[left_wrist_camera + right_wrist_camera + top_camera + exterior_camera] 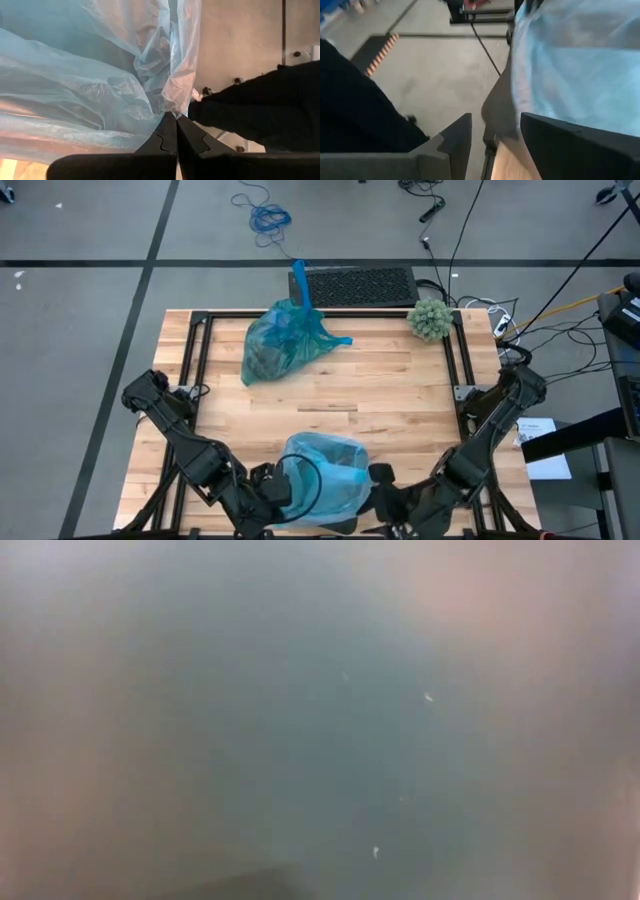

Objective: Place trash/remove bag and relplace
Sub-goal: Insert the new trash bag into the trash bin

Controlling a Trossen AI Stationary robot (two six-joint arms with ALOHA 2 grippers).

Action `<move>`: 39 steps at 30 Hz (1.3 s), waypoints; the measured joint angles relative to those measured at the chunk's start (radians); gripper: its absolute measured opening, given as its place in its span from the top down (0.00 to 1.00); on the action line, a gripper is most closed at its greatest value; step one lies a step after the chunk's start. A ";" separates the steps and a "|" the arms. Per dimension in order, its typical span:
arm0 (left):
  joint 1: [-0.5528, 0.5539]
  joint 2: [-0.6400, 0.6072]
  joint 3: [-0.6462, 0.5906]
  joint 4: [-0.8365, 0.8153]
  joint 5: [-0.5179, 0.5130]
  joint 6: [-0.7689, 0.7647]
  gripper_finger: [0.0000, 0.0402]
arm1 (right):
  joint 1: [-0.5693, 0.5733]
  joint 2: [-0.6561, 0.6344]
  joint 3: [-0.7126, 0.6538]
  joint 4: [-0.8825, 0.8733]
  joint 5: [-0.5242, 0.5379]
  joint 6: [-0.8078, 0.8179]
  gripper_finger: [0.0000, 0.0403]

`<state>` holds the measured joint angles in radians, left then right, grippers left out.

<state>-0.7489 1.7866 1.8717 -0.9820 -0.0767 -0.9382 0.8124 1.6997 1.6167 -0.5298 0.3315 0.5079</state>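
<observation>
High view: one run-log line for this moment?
left gripper: shut on pale blue plastic bag | right gripper: open beside bag | tied teal bag: far table

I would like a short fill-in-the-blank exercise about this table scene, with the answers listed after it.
1. The left gripper is ____ on the light blue bag at the table's near edge.
2. The tied, filled bag lies on the ____ table.
3. The fuzzy green ball sits near the table's far ____ corner in the high view.
4. The right gripper's fingers stand ____.

Answers: shut; wooden; right; apart
</observation>
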 joint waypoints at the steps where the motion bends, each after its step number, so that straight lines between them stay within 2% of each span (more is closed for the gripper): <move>1: 0.000 0.001 0.000 0.000 -0.011 0.000 1.00 | 0.001 0.018 0.012 -0.015 -0.001 0.000 0.60; 8: 0.003 0.033 0.000 -0.010 -0.098 -0.001 1.00 | -0.017 0.097 0.092 -0.153 0.005 0.030 0.66; 19: 0.035 0.057 -0.006 -0.100 -0.261 -0.049 1.00 | -0.039 0.102 0.117 -0.222 0.014 -0.007 0.81; 26: 0.084 0.053 -0.008 -0.108 -0.262 -0.020 1.00 | -0.042 0.096 0.114 -0.111 -0.049 -0.076 0.89; 30: 0.106 0.046 -0.008 -0.106 -0.262 0.007 1.00 | -0.042 0.099 0.114 -0.106 -0.056 -0.096 0.87; 39: 0.136 -0.006 -0.008 -0.105 -0.262 0.029 1.00 | -0.048 0.100 0.114 -0.096 -0.077 -0.155 0.69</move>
<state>-0.6128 1.7810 1.8641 -1.0866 -0.3389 -0.9092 0.7643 1.8000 1.7306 -0.6255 0.2542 0.3529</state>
